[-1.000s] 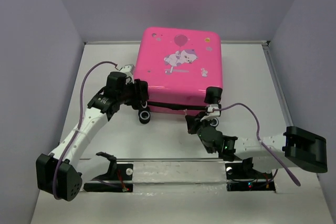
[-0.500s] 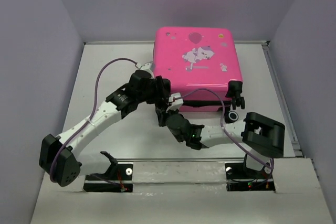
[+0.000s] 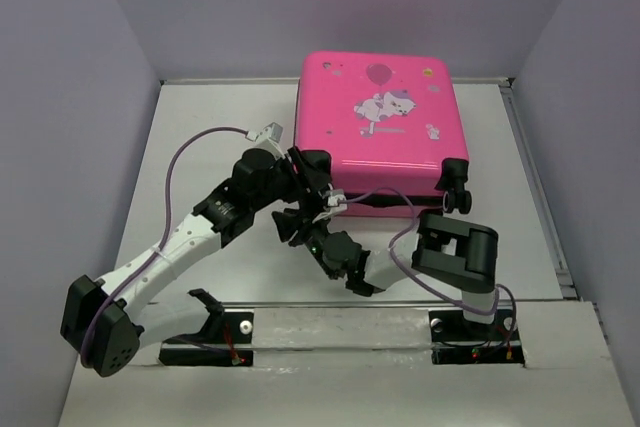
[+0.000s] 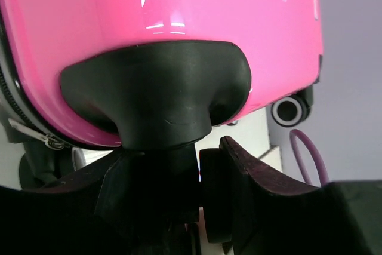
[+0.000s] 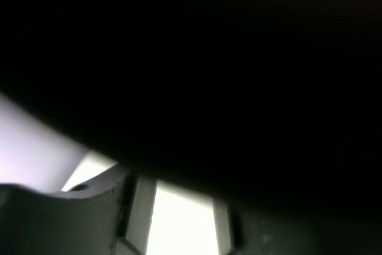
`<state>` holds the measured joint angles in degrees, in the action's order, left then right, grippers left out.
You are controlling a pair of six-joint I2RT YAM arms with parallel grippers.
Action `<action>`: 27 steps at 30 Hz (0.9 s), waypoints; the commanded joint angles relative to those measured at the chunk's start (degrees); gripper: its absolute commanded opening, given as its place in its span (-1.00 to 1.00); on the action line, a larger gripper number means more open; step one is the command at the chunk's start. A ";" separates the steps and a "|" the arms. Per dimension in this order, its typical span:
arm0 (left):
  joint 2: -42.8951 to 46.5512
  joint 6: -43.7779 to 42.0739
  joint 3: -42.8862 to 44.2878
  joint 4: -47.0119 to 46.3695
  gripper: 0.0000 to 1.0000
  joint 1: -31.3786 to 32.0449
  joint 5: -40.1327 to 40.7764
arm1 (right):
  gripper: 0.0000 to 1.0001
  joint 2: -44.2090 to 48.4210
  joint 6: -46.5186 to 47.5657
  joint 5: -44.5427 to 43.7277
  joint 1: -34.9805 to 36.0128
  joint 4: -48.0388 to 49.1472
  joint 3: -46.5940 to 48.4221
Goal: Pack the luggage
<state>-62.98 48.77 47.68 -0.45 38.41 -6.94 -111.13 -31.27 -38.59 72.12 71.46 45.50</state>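
Left end effector [image 4: 182, 168]: jaws part-way apart, straddling the black wheel mount [image 4: 155, 94] at the near-left corner of the luggage [image 3: 375, 132]. A sliver of light shows between the mount and one finger [image 4: 236, 189], so a firm clamp cannot be confirmed. Right end effector [image 3: 298, 225]: in front of the case's near-left corner, just beside the left one. Its own camera is almost fully dark, but its jaws are part-way open. Right arm: has shifted a little to the left over the last second, its elbow now folded near the base. Luggage: closed, lying flat with the print up. It has slid to the right and now sits at the rear of the counter, right of centre, with a near-right wheel [image 3: 455, 199] exposed. Bearing on task: with the lid shut and nothing loose in sight, this is probably repositioning of the case rather than loading.
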 commanded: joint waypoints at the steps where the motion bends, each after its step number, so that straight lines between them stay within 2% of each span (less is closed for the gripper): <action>1: 7.08 3.97 0.40 -19.87 -0.89 4.39 -11.00 | 0.26 9.94 -2.21 7.13 1.97 -0.94 -8.27; 2: 7.34 3.35 -0.21 -18.55 -0.89 4.30 -9.95 | 0.48 15.80 -3.96 6.95 1.97 -4.89 -10.49; 3: 7.69 3.17 -2.05 -18.62 -0.88 4.30 -8.80 | 0.57 19.08 -5.54 7.03 1.97 -15.54 -12.25; 4: 8.39 3.26 -3.02 -19.32 -0.83 4.13 -8.53 | 0.63 22.50 -6.86 7.04 1.97 -21.91 -14.01; 5: 8.66 3.52 -4.69 -19.50 -0.75 4.04 -7.66 | 0.72 28.72 -9.14 7.30 1.97 -34.77 -14.38; 7: 9.28 4.05 -6.10 -20.55 -0.57 3.86 -7.21 | 0.79 34.20 -10.65 8.79 1.97 -44.00 -15.17; 9: 9.45 4.22 -7.07 -21.00 -0.26 3.60 -7.04 | 0.89 40.60 -12.41 8.36 1.97 -51.65 -15.79; 10: 9.63 4.14 -7.25 -21.08 0.02 3.60 -6.86 | 0.91 42.38 -12.33 7.57 1.97 -56.82 -15.79; 13: 9.81 4.22 -7.69 -20.82 0.38 3.34 -6.68 | 0.98 46.61 -9.87 6.08 1.97 -59.94 -14.91; 14: 9.81 4.31 -7.86 -20.73 0.57 3.33 -6.68 | 0.99 46.97 -7.95 6.07 1.45 -60.47 -14.13; 17: 9.98 3.79 -8.48 -19.69 0.81 3.33 -6.68 | 0.99 46.01 -4.87 6.15 -0.21 -60.65 -9.74; 20: 10.16 3.09 -9.09 -18.45 0.91 3.25 -6.42 | 0.99 42.94 1.09 6.42 -0.75 -60.56 -3.76; 27: 11.56 2.20 -10.33 -17.04 0.93 2.90 -5.98 | 0.99 38.45 7.44 4.58 -3.21 -59.95 6.26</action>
<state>-53.52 52.90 37.82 -11.38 41.32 -11.99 -71.70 -29.30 -32.03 70.41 10.33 46.19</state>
